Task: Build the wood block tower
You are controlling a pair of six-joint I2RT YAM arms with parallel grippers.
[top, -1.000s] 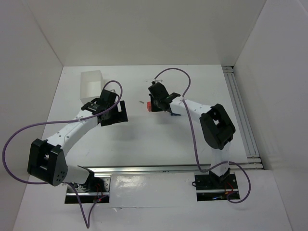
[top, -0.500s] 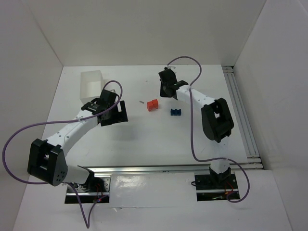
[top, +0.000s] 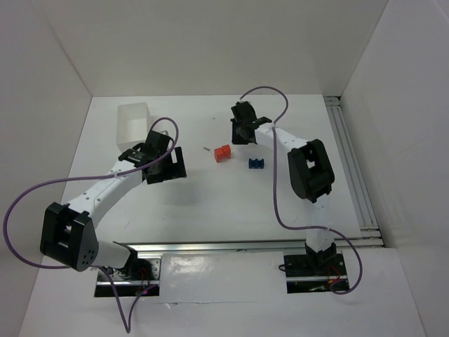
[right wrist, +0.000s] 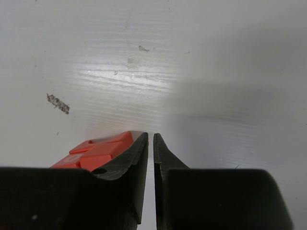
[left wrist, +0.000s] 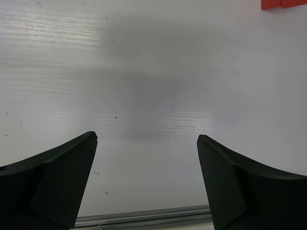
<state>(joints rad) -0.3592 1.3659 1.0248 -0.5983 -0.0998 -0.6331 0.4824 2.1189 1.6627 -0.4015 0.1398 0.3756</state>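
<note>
Near the far middle of the white surface lay the red-orange painted wood block, flat and unstacked. It may have been two pieces side by side; I could not tell. The notched blue wood block lay just to its right and nearer, apart from it. Judged: tower not yet begun.

The right gripper hung just beyond the red-orange block with its fingers nearly together, a thin slit between them and nothing clamped. In the wrist view the block sat outside one finger, not between the two; contact could not be told. Judged: poised beside the block, not around it, so the jaws must widen before any pick.

The left gripper was spread wide over bare surface, left of the blocks, holding nothing. Judged: parked out of the way.
</note>
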